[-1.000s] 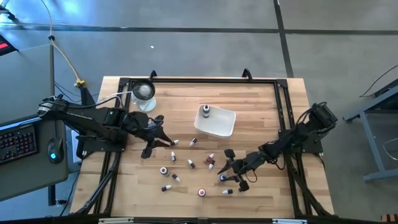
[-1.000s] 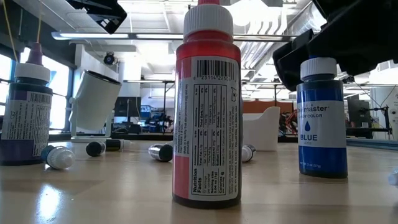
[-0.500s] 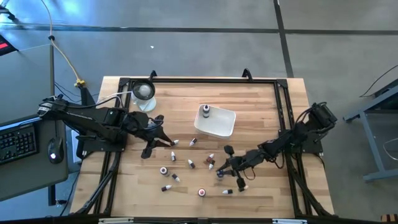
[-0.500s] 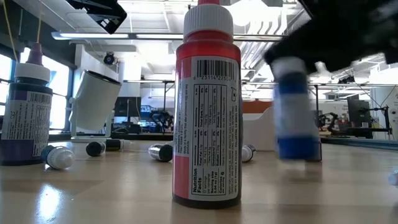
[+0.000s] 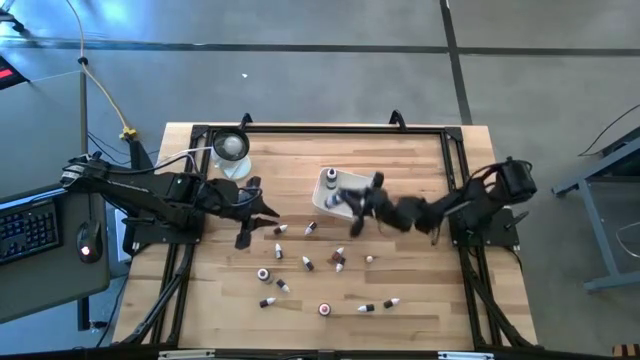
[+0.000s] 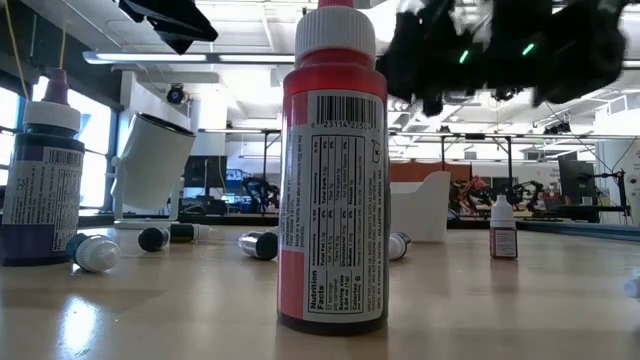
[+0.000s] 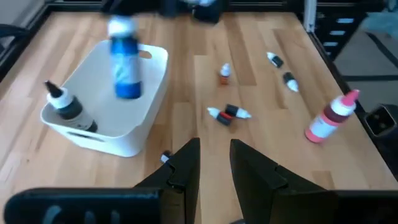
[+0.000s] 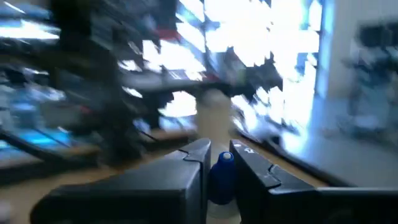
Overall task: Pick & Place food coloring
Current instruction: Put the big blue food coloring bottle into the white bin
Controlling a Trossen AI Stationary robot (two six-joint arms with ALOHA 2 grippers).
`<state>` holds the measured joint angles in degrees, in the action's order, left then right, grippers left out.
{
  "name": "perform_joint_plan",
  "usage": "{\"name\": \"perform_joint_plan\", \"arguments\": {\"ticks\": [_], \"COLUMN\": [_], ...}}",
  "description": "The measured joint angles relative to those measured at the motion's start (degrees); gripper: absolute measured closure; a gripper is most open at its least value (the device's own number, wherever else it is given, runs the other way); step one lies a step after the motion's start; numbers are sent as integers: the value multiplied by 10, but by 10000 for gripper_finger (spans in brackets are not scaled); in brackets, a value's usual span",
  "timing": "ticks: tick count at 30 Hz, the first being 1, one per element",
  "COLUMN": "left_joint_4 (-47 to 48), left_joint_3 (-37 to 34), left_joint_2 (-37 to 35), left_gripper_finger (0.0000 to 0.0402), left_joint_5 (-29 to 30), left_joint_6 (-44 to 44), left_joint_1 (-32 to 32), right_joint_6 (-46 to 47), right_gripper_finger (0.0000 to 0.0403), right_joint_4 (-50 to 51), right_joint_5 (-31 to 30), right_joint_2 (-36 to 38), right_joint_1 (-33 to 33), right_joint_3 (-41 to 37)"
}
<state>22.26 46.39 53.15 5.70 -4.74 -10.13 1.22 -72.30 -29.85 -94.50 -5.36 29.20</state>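
My right gripper (image 5: 352,200) is over the white tray (image 5: 362,207), shut on a blue food coloring bottle (image 7: 126,62). A dark bottle with a white cap (image 7: 65,107) stands inside the tray. Several small food coloring bottles (image 5: 306,263) lie or stand on the wood table in front of the tray. My left gripper (image 7: 214,167) hovers left of the tray, open by a narrow gap with nothing between its fingers. In the low view a red bottle (image 6: 335,170) stands close to the camera. My right gripper pinches the blue bottle (image 8: 222,171) between its two fingers. In the left wrist view it has the bottle by the upper end (image 7: 122,30) and comes from the side. The bottle is held tipped over, clear above the tray.
A small lamp with a white shade stands at the far left. A purple bottle (image 6: 40,180) and a small red-bodied one (image 6: 503,228) stand on the table. A dark frame (image 5: 320,128) runs along the table's far edge and sides.
My right gripper has shut on the upright blue bottle near the table's front right and lifted it clear. It has swung it fast toward the far edge and the left, to above the white tray.
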Motion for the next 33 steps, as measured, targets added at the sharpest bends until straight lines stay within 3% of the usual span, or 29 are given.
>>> {"name": "perform_joint_plan", "arguments": {"ticks": [4,8,21,24,28,33], "left_joint_4": [1,2,2,2,2,2], "left_joint_3": [0,0,0,0,0,0], "left_joint_2": [0,0,0,0,0,0], "left_gripper_finger": [314,314,314,314,314,314], "left_joint_5": [4,4,4,4,4,4], "left_joint_6": [-7,-7,-7,-7,-7,-7], "left_joint_1": [0,0,0,0,0,0], "right_joint_6": [86,91,46,28,24,31], "right_gripper_finger": [365,364,364,345,329,352], "right_joint_4": [104,123,197,198,204,206], "right_joint_5": [41,48,48,50,92,122], "right_joint_2": [-1,-1,0,0,0,0], "right_joint_1": [75,112,145,150,163,179], "right_joint_3": [0,0,0,0,0,0]}}
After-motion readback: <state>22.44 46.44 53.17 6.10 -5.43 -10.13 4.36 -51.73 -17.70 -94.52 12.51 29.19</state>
